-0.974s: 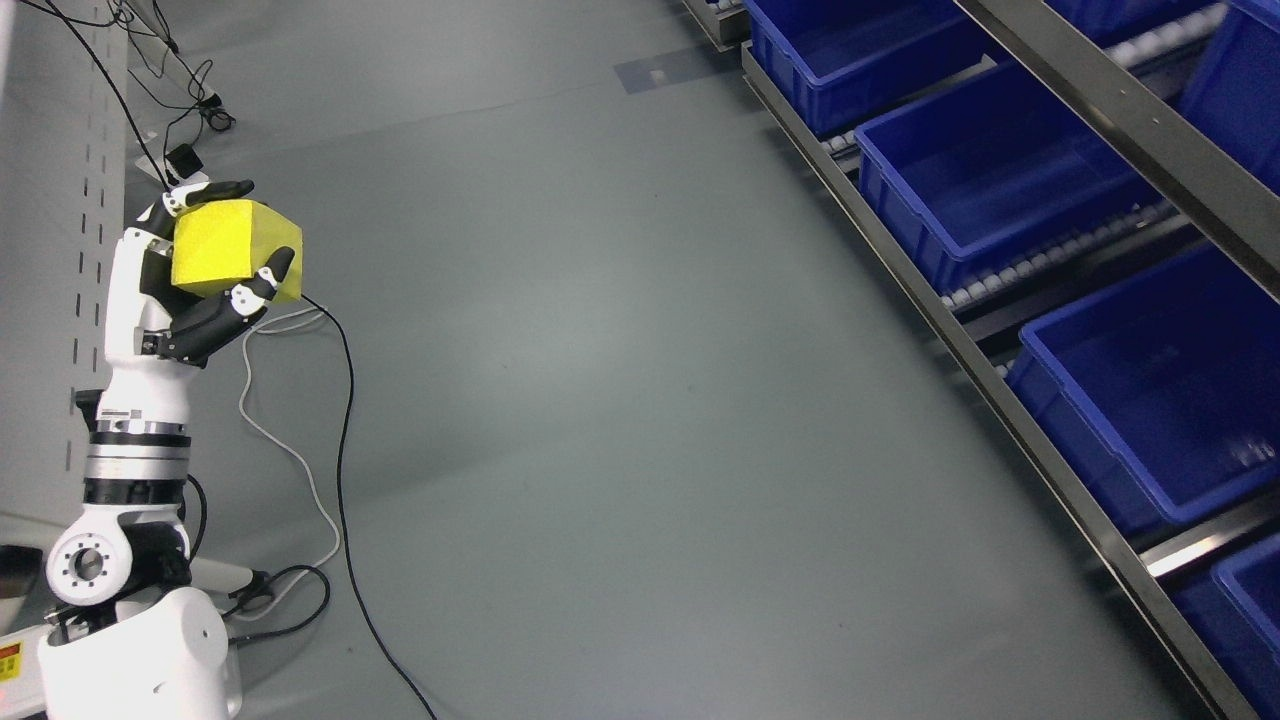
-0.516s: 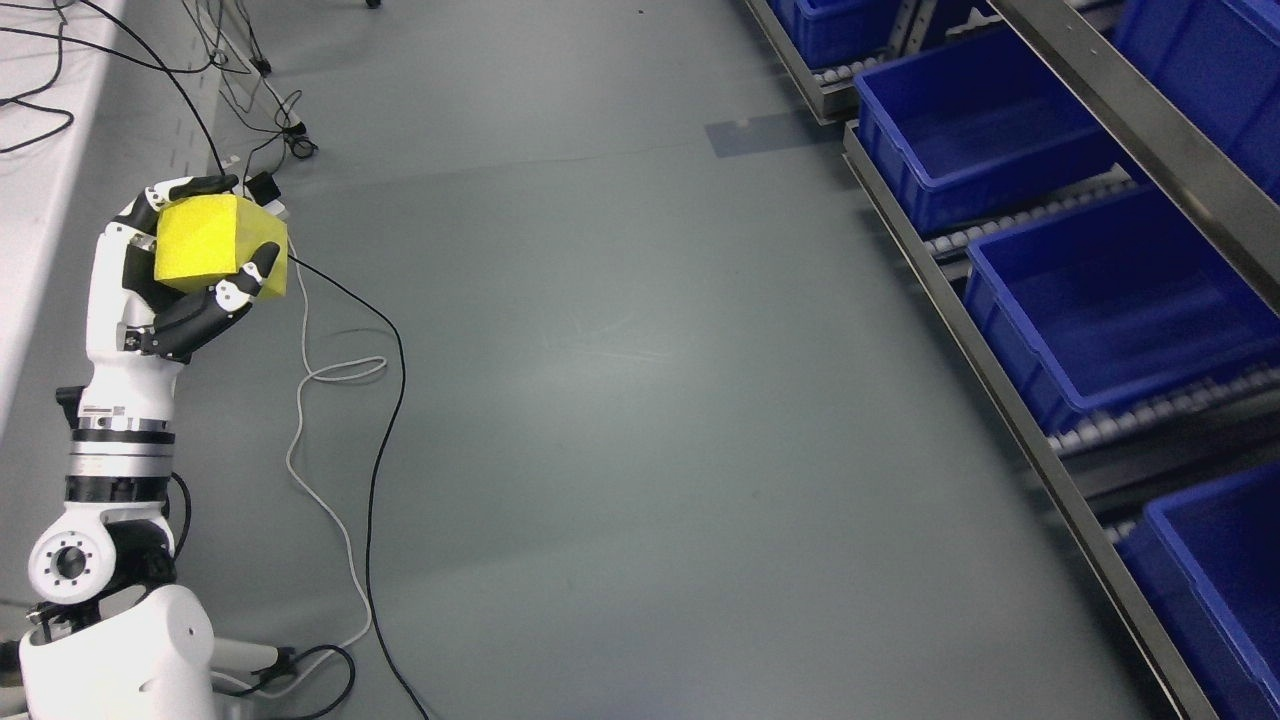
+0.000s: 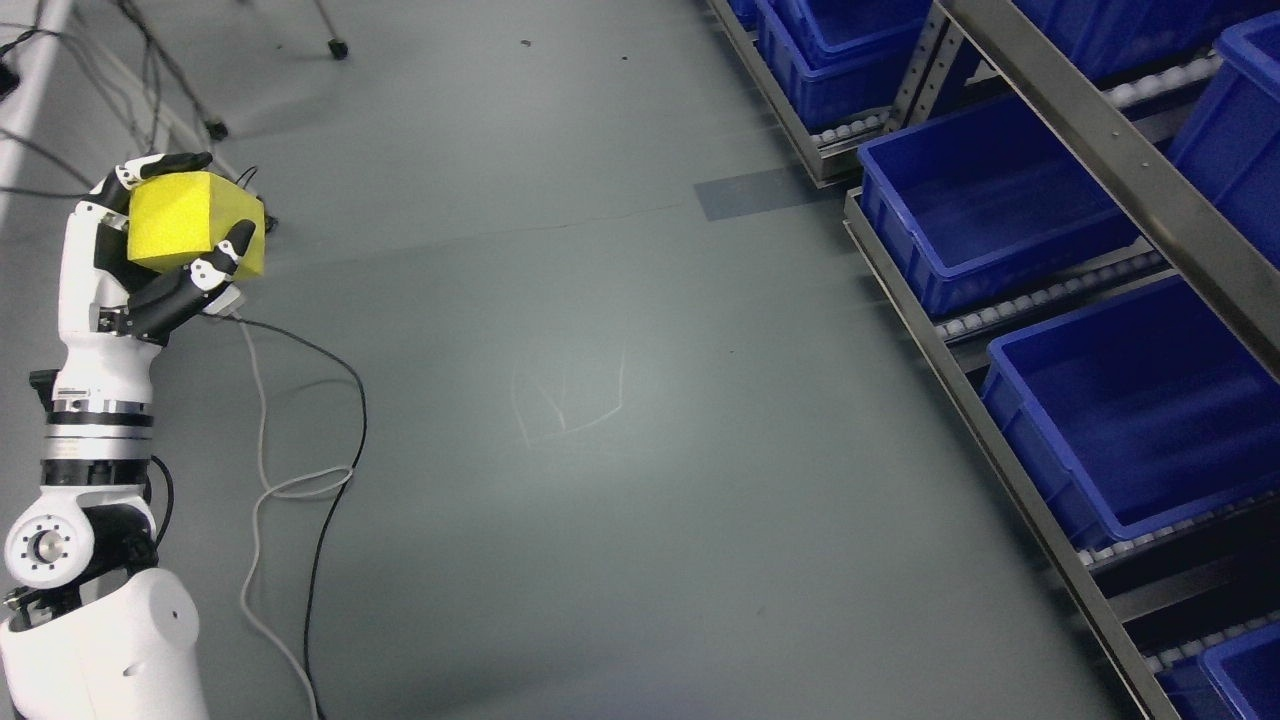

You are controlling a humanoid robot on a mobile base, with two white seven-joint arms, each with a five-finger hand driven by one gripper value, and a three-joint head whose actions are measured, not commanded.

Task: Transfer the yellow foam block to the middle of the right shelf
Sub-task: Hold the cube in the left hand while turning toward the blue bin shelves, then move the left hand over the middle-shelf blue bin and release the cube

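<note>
Since half a second ago the whole view has swung (the camera moved, not the things): the shelf with its blue bins shows more rows at three o'clock, and the cables lie differently. The left hand still grips the yellow foam block at nine o'clock, raised above the grey floor. The block is a bright, matte cube, one corner tilted up, fingers over top, thumb across its front.

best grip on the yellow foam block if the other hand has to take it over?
Probably the bare right-facing side and top-right corner of the yellow foam cube, coming from the right. The left hand covers its left and underside, fingers wrapped over the top; flat foam faces suit an opposing pinch.
</note>
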